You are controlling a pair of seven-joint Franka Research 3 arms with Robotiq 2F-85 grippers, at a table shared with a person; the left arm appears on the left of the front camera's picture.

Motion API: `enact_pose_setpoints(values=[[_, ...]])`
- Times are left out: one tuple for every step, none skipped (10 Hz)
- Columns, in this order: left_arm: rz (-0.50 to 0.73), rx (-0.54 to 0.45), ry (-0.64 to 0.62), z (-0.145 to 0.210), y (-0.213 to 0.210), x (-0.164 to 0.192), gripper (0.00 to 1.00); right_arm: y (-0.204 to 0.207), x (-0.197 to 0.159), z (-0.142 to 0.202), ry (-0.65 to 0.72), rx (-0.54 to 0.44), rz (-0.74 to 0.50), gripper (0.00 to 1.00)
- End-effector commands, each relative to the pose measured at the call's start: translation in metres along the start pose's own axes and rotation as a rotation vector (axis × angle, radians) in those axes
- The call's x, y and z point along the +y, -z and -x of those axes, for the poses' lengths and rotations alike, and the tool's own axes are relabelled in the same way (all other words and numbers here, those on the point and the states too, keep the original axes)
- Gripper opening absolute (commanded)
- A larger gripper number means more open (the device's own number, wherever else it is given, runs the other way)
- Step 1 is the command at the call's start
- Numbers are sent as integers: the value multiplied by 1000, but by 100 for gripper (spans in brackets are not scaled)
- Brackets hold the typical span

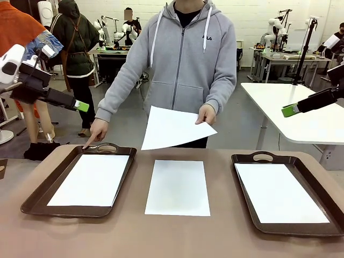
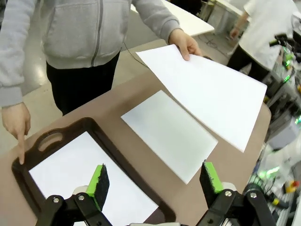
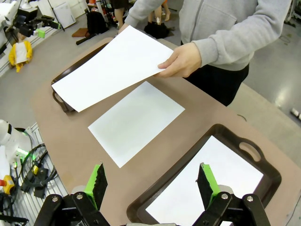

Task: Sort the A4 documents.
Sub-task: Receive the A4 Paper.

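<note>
Brown worktop [image 1: 134, 236]: centre sheet [image 1: 178, 187] lies flat, flanked by filled left tray [image 1: 38, 191] and right tray [image 1: 241, 158]. Person's hand [image 1: 206, 114] offers held sheet [image 1: 172, 128] above it, other hand pointing at left tray. Left tool [image 2: 155, 181] and right tool [image 3: 153, 183] gape wide, empty. Handover step, probably; next calls for pinching the held sheet's free edge.

— What's on your feed besides the job itself?
— I've got a brown table [image 1: 177, 239] carrying two dark brown handled trays: the left tray [image 1: 52, 180] and the right tray [image 1: 285, 158]. They sit well apart, handles toward the far side.
— Anyone across from you?
— A person in a grey zip hoodie [image 1: 183, 59] at the far edge. Behind them I see a white table [image 1: 301, 107] on the right and someone in a dark green coat [image 1: 75, 43] at back left.
— And the wrist cameras?
— My right one shows cables [image 3: 33, 162] beside the table's edge. My left one shows a white shirt [image 2: 268, 23] farther off.
</note>
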State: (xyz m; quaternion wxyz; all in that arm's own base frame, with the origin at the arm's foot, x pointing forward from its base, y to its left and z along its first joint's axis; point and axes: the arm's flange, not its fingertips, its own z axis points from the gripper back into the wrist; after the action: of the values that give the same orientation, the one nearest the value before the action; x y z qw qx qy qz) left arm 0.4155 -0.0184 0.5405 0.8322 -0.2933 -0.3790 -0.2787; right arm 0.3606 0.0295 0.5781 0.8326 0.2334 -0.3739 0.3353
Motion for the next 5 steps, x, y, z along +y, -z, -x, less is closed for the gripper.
enact_pose_setpoints(values=[[-6, -92, -241, -11, 29, 4, 100, 2, 0, 0, -2, -1, -8, 100], [59, -75, -376, -12, 41, 10, 100, 2, 0, 0, -2, -1, -8, 100], [66, -80, -463, -12, 52, 22, 100, 2, 0, 0, -2, -1, -8, 100], [73, -68, -557, -9, 66, 36, 100, 2, 0, 0, -2, -1, -8, 100], [103, -54, -631, -5, 83, 48, 100, 2, 0, 0, -2, -1, -8, 100]])
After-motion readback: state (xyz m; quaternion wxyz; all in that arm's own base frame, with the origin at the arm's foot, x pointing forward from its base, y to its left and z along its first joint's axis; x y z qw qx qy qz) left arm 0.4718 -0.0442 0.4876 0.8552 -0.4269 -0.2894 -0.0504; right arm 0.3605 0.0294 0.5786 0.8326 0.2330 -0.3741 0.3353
